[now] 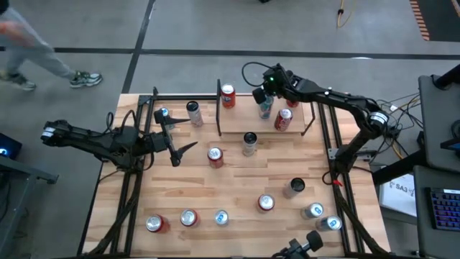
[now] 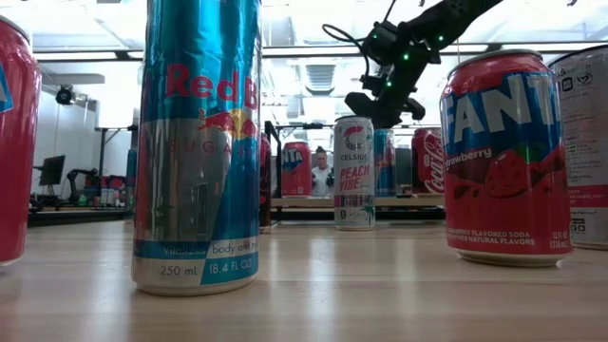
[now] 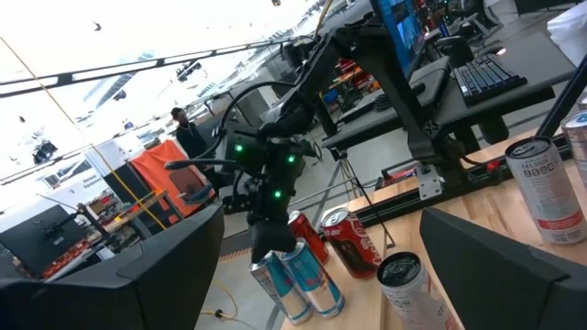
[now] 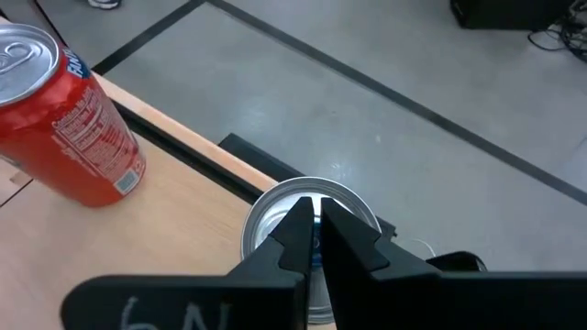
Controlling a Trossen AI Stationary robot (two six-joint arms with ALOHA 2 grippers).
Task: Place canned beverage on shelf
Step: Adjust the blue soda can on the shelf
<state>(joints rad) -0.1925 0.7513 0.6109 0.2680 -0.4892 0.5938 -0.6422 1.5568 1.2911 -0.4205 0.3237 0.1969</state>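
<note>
Overhead, the right tool (image 1: pixel 264 96) hangs at the back of the tabletop (image 1: pixel 237 191) above the shelf (image 1: pixel 244 119), its fingers pressed together just over the silver top of a slim blue and silver can (image 4: pixel 307 234). That can stands upright on the shelf board; the right wrist view shows only its lid, half covered by the dark fingertips (image 4: pixel 295 229), and whether they touch the lid cannot be told. Beside it on the shelf stand a red Coca-Cola can (image 1: pixel 283 119) and, farther along the back edge, a red can (image 1: pixel 228 95) whose label is cut off in the right wrist view. From the low camera the shelf is partly hidden behind a Celsius can, between a Red Bull can and a Fanta can (image 2: pixel 506 157) in the foreground. The left tool (image 1: pixel 175 137) waits high over the tabletop's left side, fingers spread wide with nothing between them, near a small blue-topped can (image 1: pixel 163 114).
</note>
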